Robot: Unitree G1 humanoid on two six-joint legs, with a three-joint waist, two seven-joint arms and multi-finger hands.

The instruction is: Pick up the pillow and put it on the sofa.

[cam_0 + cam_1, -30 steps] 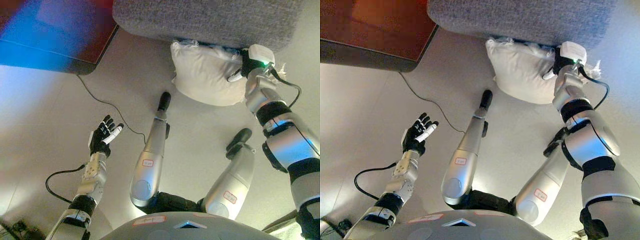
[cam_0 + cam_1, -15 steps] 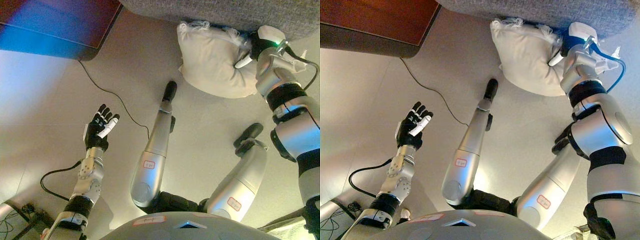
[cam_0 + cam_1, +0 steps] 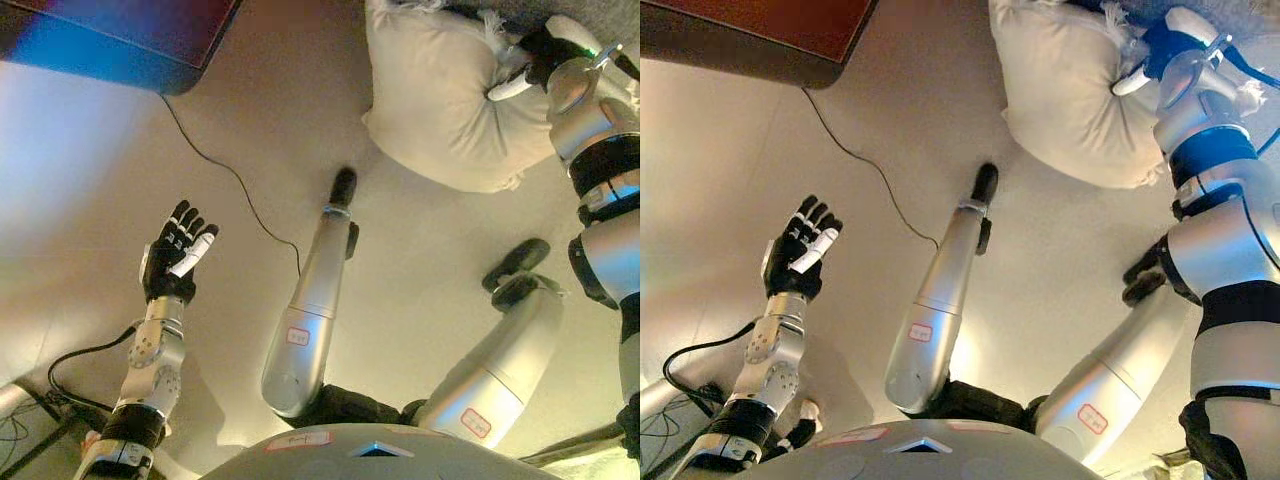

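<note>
One hand, the right hand [image 3: 535,62], is gripping the far edge of the white pillow [image 3: 445,100] low by the grey sofa [image 3: 1230,12], while the left hand [image 3: 172,262] is hanging spread and empty, so lifting it onto the seat is likely coming next.

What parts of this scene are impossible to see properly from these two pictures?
- Sofa: only a grey strip shows; the top edge cuts the rest in both views.
- Pillow: its top is cut by the same edge.
- Right hand: its fingers sink into the pillow.
- Dark furniture: cut off at top left.
- Left hand: fully visible, open.
</note>
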